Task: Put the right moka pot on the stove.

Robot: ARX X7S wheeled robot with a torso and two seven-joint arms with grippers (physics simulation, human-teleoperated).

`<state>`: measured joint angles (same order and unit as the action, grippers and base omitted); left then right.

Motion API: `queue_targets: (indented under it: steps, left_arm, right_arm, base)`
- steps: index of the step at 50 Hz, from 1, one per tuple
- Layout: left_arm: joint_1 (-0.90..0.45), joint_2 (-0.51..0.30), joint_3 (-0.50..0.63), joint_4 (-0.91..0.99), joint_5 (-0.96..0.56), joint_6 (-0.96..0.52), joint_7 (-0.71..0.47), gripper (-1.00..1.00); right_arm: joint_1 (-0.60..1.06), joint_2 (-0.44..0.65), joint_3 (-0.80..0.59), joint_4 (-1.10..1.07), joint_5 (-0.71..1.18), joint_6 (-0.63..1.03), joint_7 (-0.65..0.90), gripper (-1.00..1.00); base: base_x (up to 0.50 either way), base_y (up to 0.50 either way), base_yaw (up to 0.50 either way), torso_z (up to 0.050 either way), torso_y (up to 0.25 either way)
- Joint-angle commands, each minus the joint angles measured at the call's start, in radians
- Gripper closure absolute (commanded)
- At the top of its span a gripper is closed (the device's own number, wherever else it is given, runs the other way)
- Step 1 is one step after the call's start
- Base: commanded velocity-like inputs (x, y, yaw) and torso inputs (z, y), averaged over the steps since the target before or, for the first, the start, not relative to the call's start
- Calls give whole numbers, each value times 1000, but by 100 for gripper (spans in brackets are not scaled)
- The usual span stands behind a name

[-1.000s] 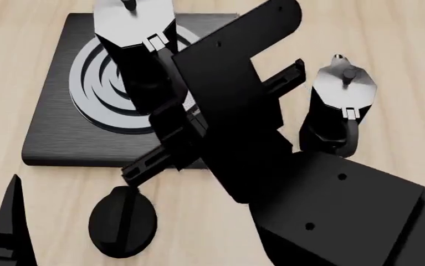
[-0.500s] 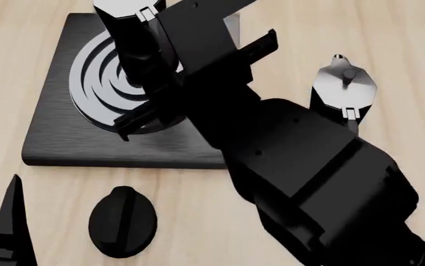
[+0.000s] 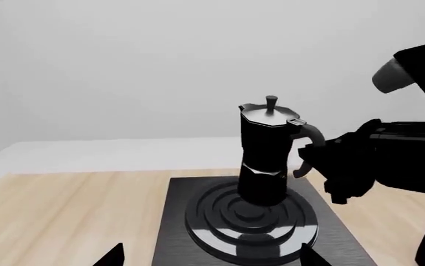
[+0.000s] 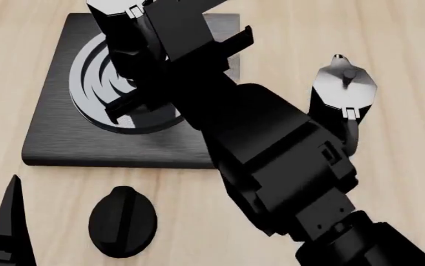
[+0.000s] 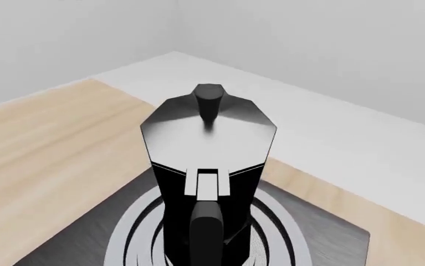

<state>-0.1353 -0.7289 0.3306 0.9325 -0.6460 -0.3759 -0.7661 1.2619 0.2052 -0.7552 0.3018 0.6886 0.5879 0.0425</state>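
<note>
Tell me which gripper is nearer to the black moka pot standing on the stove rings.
Right. The right gripper is at the black moka pot handle; the left gripper sits off the black square stove, near the table's front edge.

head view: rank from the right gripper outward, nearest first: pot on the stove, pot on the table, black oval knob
1. Pot on the stove, at the right gripper, on the burner rings.
2. Pot on the table, off to the right of the stove.
3. Black oval knob, in front of the stove, near the view's bottom edge.
</note>
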Motion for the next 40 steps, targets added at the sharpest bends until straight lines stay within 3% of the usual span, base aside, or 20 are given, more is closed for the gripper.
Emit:
queue_targets:
  steps: [1, 22, 40]
  left_arm:
    - [2, -2, 3, -3, 3, 8, 2, -100]
    - [-2, -7, 5, 4, -1, 11, -5, -100]
    - [2, -10, 10, 0, 7, 23, -3, -100]
  right_arm:
    - [24, -60, -3, 140, -60, -98, -59, 100]
    - [35, -138, -19, 412, -105, -264, -136, 100]
    - [1, -152, -12, 498, -78, -315, -166, 100]
  base:
    - [0, 0, 0, 0, 0]
    - [0, 0, 0, 0, 1]
    - [0, 0, 0, 0, 1]
